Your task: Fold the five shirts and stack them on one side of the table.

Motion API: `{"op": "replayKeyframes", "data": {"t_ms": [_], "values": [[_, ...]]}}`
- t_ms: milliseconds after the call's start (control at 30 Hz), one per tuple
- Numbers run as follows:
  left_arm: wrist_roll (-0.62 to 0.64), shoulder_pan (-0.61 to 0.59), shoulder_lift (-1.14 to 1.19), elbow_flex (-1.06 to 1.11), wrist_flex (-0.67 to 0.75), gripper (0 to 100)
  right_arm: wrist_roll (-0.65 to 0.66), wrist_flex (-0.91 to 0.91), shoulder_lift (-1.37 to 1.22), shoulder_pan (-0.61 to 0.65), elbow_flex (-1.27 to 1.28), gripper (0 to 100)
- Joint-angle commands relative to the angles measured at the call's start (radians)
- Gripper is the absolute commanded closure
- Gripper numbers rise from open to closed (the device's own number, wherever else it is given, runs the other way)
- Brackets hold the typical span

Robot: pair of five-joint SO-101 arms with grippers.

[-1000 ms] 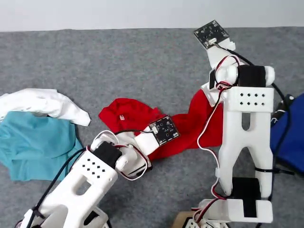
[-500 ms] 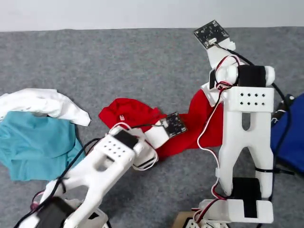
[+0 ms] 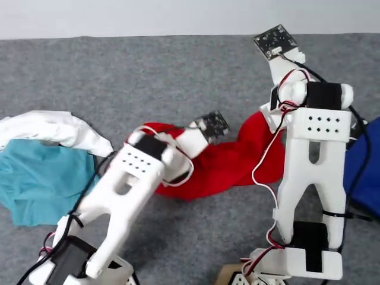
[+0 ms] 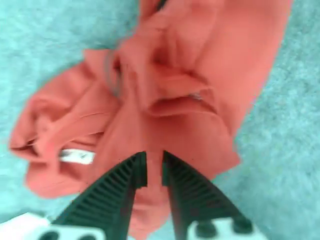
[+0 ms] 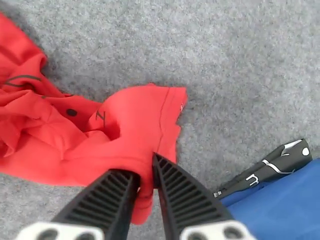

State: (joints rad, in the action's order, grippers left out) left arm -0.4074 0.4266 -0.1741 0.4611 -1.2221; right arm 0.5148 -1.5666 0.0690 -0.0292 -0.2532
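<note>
– What are you seeing around you?
– I'm looking at grey felt [image 3: 148,65] covering the whole table, with a pale wall [image 3: 119,18] running along behind it.
– Anything else?
– A black object with white marks [image 5: 270,167] is lying on it.

The middle shirt [image 3: 231,163] lies bunched at the centre of the table [image 3: 148,71]. At the left edge, the upper shirt [image 3: 53,127] overlaps the far side of the lower shirt [image 3: 41,178]. The right-edge shirt [image 3: 365,172] lies just beside the right arm [image 3: 312,154].

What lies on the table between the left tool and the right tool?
The red shirt spans it, in the high view; only the right tool pinches it.
</note>
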Motion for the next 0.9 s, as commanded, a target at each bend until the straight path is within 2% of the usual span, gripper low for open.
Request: {"op": "replayKeyframes", "data": {"t_ms": [0,133,233,400,567,867], "values": [[-0.017,-0.049,0.002,-0.107,-0.058,98,0.011,0.004,0.038,-0.007,-0.014,98.8],[-0.049,-0.086,0.002,-0.142,-0.092,100,0.011,0.004,0.038,-0.005,-0.014,98.8],[-0.058,-0.057,0.011,-0.140,-0.150,99,0.011,0.004,0.038,-0.005,-0.014,98.8],[-0.055,0.078,0.002,-0.085,-0.236,86,0.009,0.004,0.038,-0.005,-0.014,98.8],[-0.054,0.147,0.008,0.007,-0.167,84,0.006,0.002,0.038,-0.005,-0.014,98.8],[-0.058,0.132,0.012,0.165,-0.003,79,0.006,0.002,0.036,-0.005,-0.011,98.7]]}}
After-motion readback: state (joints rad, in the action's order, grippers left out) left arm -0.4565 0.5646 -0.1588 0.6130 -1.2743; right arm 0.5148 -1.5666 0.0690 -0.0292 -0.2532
